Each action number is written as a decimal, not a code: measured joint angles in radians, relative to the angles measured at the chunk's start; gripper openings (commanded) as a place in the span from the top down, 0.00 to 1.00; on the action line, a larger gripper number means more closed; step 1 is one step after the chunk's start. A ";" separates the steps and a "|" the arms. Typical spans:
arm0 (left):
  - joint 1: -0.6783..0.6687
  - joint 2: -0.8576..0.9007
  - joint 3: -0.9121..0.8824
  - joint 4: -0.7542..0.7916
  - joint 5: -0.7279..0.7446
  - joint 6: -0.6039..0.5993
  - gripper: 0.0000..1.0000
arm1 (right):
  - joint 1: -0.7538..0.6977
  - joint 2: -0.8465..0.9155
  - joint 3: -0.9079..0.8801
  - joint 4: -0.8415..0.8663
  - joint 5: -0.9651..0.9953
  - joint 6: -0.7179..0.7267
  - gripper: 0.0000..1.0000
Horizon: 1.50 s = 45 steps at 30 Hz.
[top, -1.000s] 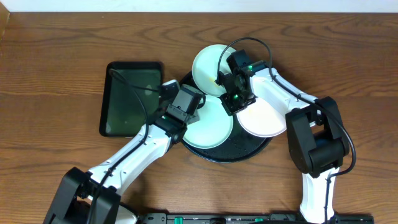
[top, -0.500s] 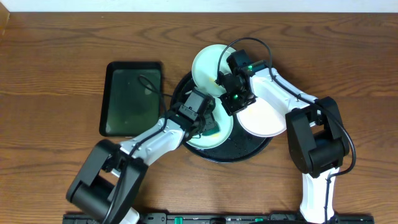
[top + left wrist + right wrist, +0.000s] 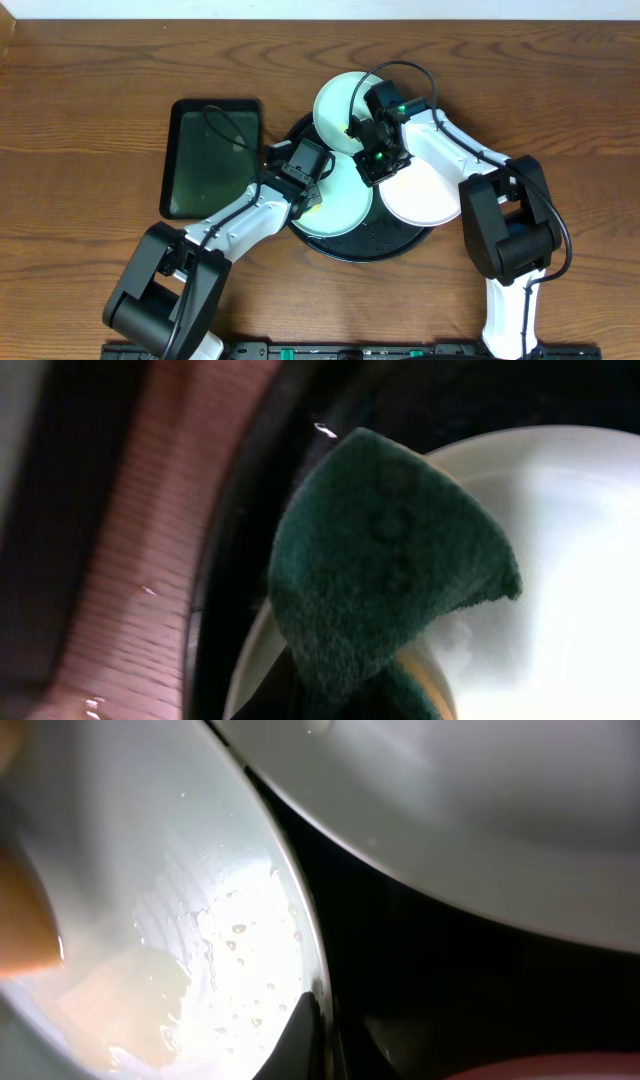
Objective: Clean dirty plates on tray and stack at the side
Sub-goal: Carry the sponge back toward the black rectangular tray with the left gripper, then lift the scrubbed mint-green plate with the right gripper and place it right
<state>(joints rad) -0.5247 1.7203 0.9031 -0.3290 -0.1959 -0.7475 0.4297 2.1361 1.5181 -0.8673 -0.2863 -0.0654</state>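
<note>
Scrubbing looks like the step in hand. The left pincer is clamped on the green sponge, which presses on the near mint plate at seven o'clock of the tray. The right pincer seems pinched narrow on the rim of the near mint plate too. The white plate lies at three. The sponge is best swept flat in overlapping circles with light pressure, so the plate does not skid over the rim onto the bench.

Three plates on the tray (behind, right, front under the sponge); second tray lies left.
</note>
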 measured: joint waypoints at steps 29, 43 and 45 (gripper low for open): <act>0.299 -0.578 -0.021 -0.369 -0.187 0.015 0.92 | 0.028 -0.262 0.008 -0.062 0.277 0.000 0.98; 0.491 -0.578 -0.023 -0.475 -0.171 0.065 0.93 | 0.234 -0.509 0.018 0.045 0.919 -0.080 0.99; 0.491 -0.578 -0.023 -0.475 -0.164 0.075 0.93 | 0.272 -0.515 0.018 0.066 0.991 -0.130 0.99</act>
<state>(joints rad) -0.0334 1.1423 0.8803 -0.8036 -0.3603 -0.6727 0.7021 1.6207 1.5364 -0.8009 0.7052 -0.1955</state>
